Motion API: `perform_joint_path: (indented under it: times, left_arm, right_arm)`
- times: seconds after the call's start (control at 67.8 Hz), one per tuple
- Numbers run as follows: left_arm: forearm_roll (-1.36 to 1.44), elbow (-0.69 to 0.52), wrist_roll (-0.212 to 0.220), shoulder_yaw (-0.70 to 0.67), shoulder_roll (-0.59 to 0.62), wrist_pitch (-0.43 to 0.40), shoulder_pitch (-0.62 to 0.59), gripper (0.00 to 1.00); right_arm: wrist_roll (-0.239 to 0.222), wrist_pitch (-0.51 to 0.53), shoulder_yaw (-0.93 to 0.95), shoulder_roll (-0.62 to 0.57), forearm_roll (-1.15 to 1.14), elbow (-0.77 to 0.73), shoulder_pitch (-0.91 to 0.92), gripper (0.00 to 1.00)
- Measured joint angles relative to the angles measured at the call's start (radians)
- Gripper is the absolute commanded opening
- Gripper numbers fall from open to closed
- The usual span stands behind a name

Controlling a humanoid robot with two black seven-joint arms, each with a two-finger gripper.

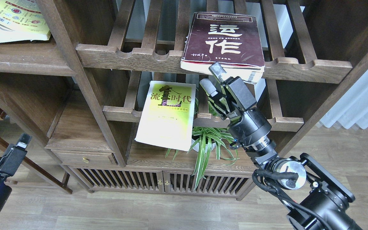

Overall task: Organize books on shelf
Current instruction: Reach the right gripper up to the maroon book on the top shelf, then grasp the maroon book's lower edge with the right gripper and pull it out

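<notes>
A thick maroon book (224, 44) with big white characters lies on the upper slatted rack, its front edge overhanging the rail. My right gripper (211, 77) is open just below that overhanging edge, one finger touching or almost touching the page block. A yellow-green-and-white book (168, 115) leans over the lower slatted rack, left of the gripper. A smaller book with a colourful illustrated cover (16, 20) lies on the solid flat shelf board (27, 62) at the top left. My left gripper (22, 140) hangs low at the bottom left, far from the books, its fingers not distinguishable.
A spider plant in a white pot (208, 142) stands under the lower rack, right beside my right arm. Below are a cabinet with slatted doors (158, 182) and a small drawer (85, 158). A white curtain (363, 102) hangs at the right.
</notes>
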Motion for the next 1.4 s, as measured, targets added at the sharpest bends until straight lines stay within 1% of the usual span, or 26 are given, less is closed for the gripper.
perform_joint_path:
  times: [0.339,0.605,0.87,1.254,1.401]
  left_arm:
    - [0.0,0.009,-0.002,0.001,0.0,0.0,-0.002,0.99]
    - [0.0,0.01,-0.002,0.001,0.0,0.0,-0.002,1.0]
    - [0.0,0.01,-0.006,0.001,0.001,0.0,-0.002,1.0]
    - [0.0,0.013,-0.006,0.001,0.0,0.0,-0.002,1.0]
    - [0.0,0.013,-0.006,0.001,0.0,0.0,-0.002,1.0]
  right_arm:
    - [0.0,-0.015,0.019,0.004,0.002,-0.014,0.021,0.98]
    - [0.0,-0.021,0.039,0.005,0.003,-0.014,0.03,0.94]
    - [0.0,-0.024,0.044,0.007,0.005,-0.015,0.029,0.93]
    - [0.002,-0.024,0.048,0.007,0.007,-0.022,0.02,0.81]
    - [0.035,-0.023,0.053,0.009,0.011,-0.022,0.018,0.75]
